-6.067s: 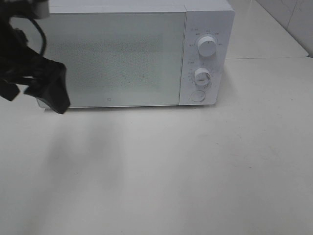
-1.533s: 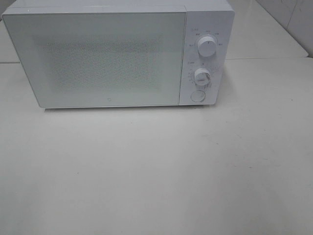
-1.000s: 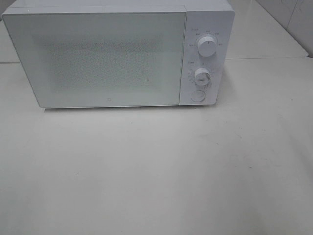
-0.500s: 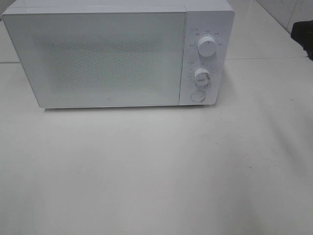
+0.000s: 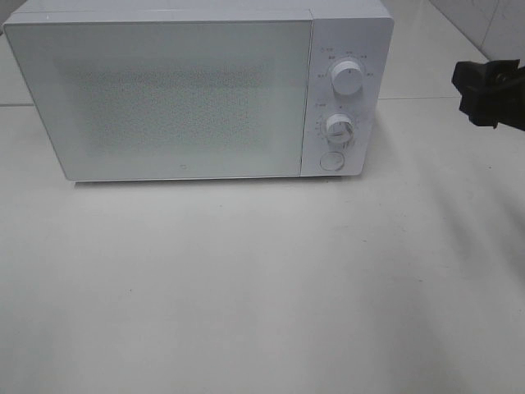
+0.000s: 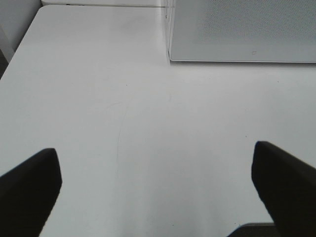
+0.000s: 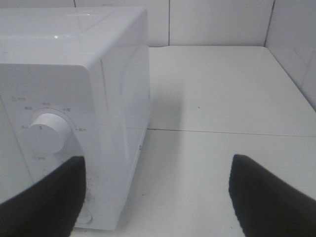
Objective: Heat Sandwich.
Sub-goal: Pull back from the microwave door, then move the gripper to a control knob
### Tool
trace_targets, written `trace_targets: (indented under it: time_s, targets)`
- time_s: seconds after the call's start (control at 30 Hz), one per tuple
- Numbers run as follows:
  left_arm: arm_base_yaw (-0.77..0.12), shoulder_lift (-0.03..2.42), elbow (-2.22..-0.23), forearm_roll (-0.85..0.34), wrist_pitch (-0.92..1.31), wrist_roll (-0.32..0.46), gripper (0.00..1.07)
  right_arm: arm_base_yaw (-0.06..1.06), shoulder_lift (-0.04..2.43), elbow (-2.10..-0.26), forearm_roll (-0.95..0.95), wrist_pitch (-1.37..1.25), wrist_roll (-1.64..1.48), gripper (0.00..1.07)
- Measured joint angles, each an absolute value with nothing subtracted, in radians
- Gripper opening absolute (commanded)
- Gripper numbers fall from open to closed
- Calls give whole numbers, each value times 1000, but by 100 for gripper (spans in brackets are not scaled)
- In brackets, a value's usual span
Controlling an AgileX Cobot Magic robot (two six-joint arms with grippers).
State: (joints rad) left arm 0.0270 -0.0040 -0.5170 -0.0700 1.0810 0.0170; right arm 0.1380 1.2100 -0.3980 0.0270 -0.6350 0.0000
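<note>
The sandwich is out of view in every frame. A white microwave (image 5: 197,90) stands at the back of the table with its frosted door (image 5: 164,98) shut. It has two round dials, an upper one (image 5: 348,79) and a lower one (image 5: 338,130), and a round button (image 5: 331,161) below them. My right gripper (image 5: 486,92) hangs in the air to the right of the microwave, open and empty; its wrist view shows the microwave's side (image 7: 123,123) and the upper dial (image 7: 48,132). My left gripper (image 6: 158,192) is open and empty over bare table, outside the high view.
The white table (image 5: 262,287) stretches in front of the microwave. A tiled wall (image 7: 217,22) runs behind it, and the wall also shows at the far right corner (image 5: 492,25). The left wrist view shows the microwave's lower left corner (image 6: 170,58).
The left arm, seen at the microwave's left 6 seconds ago, has left the high view. The right gripper has come in from the right edge and moved left toward the microwave.
</note>
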Motion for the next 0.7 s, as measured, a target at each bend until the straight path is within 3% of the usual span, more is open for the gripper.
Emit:
trace_targets:
  time_s: [0.17, 0.27, 0.7]
  targets:
    - [27, -4, -517, -70, 1081, 17, 100, 209, 1271, -349, 199, -757, -121, 76]
    - [27, -4, -517, -70, 1081, 17, 100, 319, 1330, -342, 329, -842, -206, 76]
    - [27, -4, -517, -70, 1081, 17, 100, 575, 1532, -344, 574, -1088, -262, 76]
